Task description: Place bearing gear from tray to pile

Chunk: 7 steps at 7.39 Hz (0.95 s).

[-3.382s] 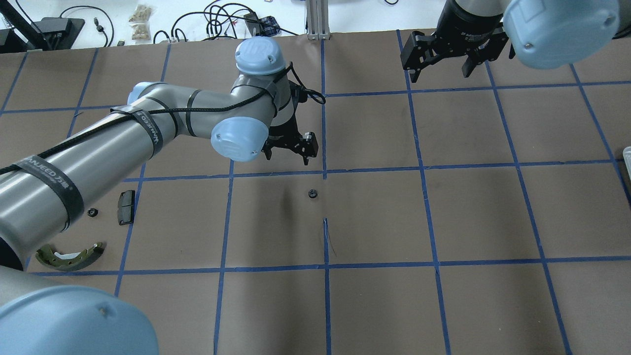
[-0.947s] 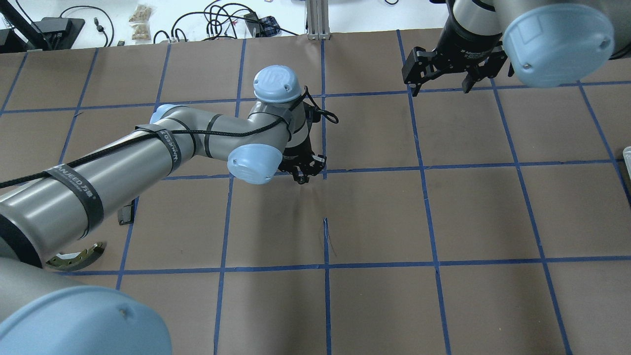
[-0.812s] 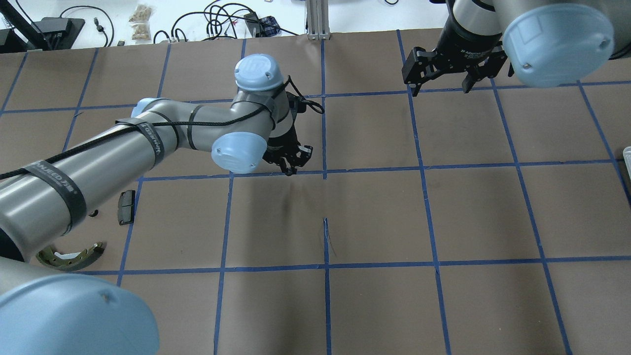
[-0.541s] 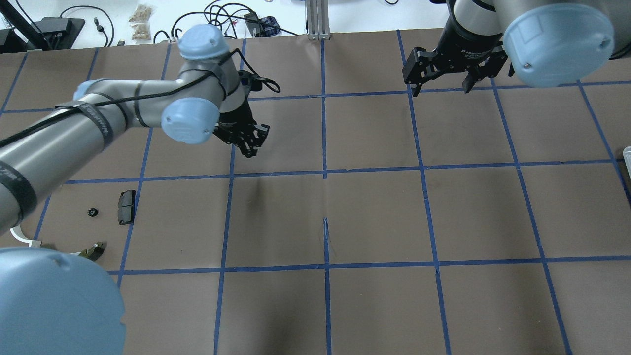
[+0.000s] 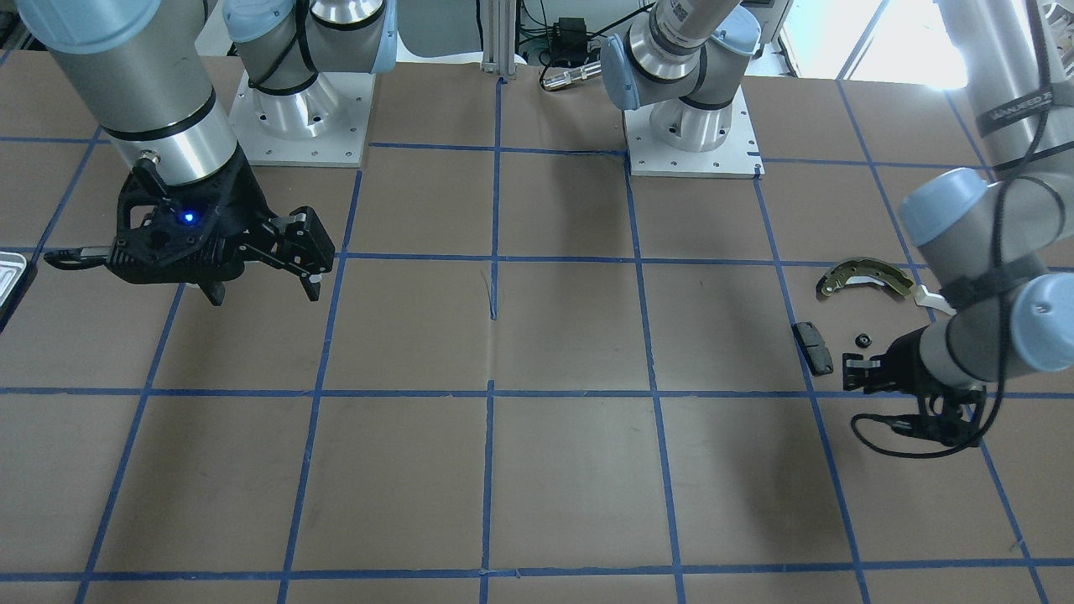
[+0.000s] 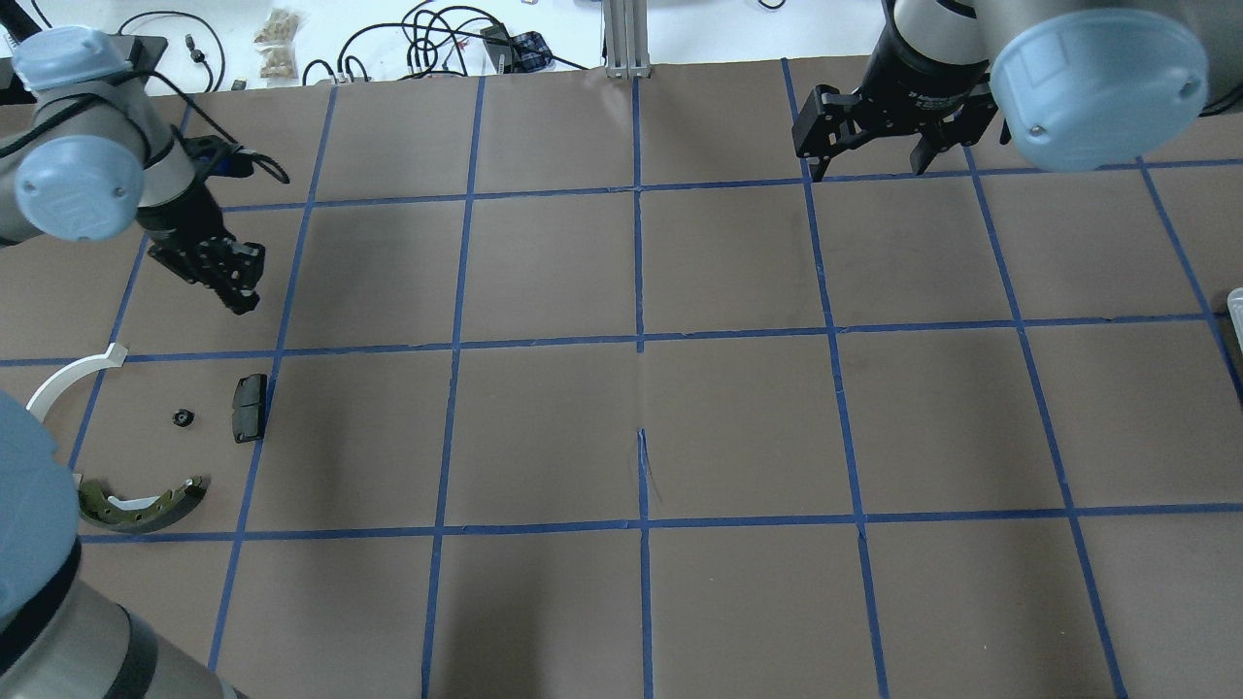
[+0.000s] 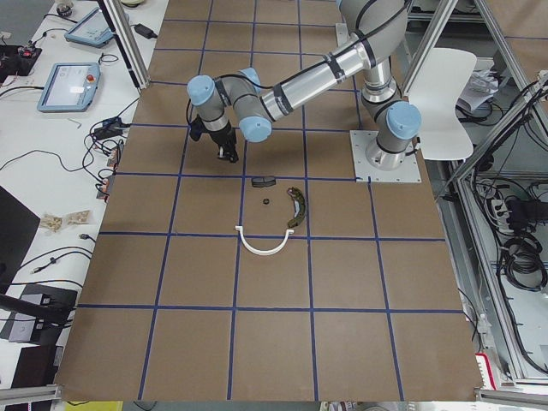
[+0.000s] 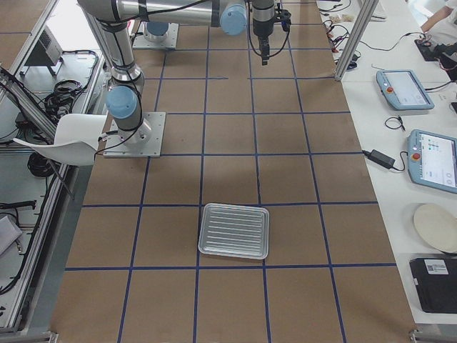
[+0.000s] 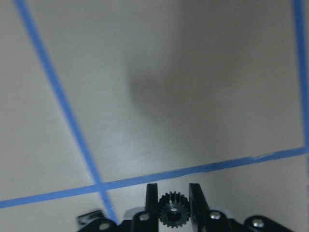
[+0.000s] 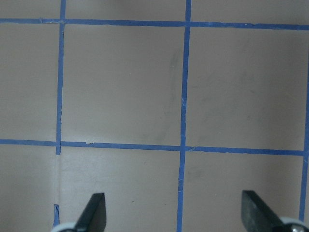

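My left gripper (image 9: 173, 195) is shut on a small dark bearing gear (image 9: 173, 212). In the overhead view the left gripper (image 6: 240, 296) hangs at the far left, just beyond the pile. The pile is a brass-grey brake shoe (image 6: 146, 505), a white plastic arc (image 6: 68, 374), a dark pad (image 6: 250, 408) and another small dark gear (image 6: 182, 418). My right gripper (image 6: 869, 160) is open and empty at the far right. The silvery tray (image 8: 234, 230) shows whole in the exterior right view; only its edge (image 6: 1235, 303) shows in the overhead view.
Brown paper with blue tape squares covers the table (image 6: 641, 437). Cables and small items lie beyond the far edge (image 6: 427, 39). Both arm bases (image 5: 688, 126) stand at the robot's side. Tablets and a plate (image 8: 435, 227) sit on a side bench.
My left gripper came down on the gear at the table's middle, shut on it, then swung far left with it to beside the pile. The right arm hardly moved.
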Available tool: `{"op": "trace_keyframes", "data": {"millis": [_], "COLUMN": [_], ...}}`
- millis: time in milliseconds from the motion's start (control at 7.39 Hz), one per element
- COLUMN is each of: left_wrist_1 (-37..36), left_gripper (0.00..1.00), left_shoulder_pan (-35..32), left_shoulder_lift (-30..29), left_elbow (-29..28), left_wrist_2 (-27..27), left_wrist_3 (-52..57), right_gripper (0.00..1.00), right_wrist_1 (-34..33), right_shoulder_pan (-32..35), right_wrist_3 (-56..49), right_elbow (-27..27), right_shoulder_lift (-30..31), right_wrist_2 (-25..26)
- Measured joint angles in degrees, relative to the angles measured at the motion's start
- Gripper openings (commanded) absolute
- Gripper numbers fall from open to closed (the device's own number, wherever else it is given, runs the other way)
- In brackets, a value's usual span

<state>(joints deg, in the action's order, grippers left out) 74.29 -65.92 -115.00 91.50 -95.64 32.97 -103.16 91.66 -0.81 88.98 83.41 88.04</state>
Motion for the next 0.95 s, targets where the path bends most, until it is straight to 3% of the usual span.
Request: {"op": "trace_keyframes", "data": {"millis": [406,947], "left_wrist_1": [-0.23,-0.46], "left_gripper": [0.0,0.0], "left_shoulder_pan": [8.31,10.82], "left_shoulder_lift": [-1.24,-1.63], "left_elbow": [0.58,4.2], "left_wrist_2": [-0.43,-0.93], "left_wrist_3": [7.05,7.62], "right_gripper": [1.0,1.0], "right_wrist_1": [-0.12,-0.77], "right_shoulder_pan": [-0.11,-0.33], "right_wrist_3": [-0.11,-0.86], "right_elbow": [-0.03,-0.09], "right_shoulder_lift": [0.02,0.0], "right_wrist_2": [0.13,0.63]}}
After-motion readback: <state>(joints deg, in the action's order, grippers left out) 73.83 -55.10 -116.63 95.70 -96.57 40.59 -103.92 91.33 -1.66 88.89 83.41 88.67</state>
